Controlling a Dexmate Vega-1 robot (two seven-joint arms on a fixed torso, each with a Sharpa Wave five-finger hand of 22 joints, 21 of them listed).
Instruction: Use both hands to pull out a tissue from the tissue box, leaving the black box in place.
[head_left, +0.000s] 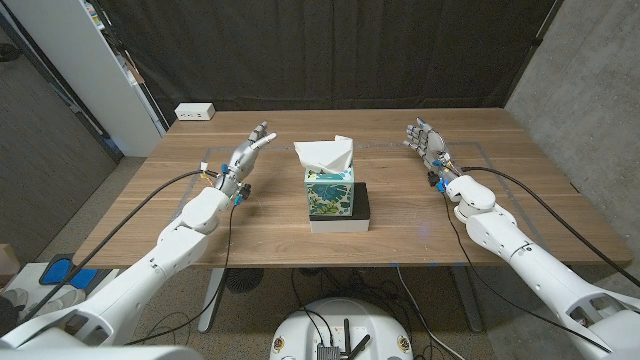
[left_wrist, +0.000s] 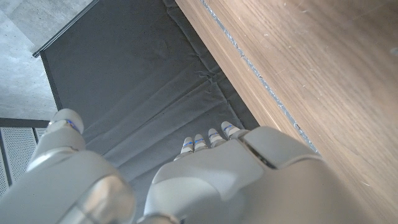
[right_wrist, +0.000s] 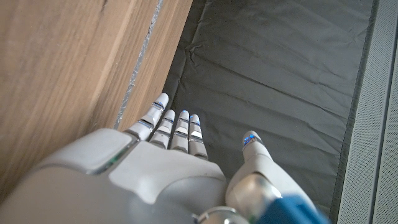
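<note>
Wooden table (head_left: 234, 235), cube-shaped tissue box (head_left: 329, 190)

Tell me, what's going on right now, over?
Left hand open, right hand open, both apart from the tissue box. Tissue sticking up, untouched. Black box under it. Nothing in the way.

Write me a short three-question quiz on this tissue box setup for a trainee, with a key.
1. True or false: the left hand is already gripping the tissue.
2. What does the tissue box stand on?
A. the bare table
B. the black box
C. a blue tray
3. Fill in: the right hand holds ____.

Key
1. False: both hands are apart from the tissue box, one on each side of it, fingers spread.
2. B. The black box is under the tissue box.
3. Nothing.
</note>
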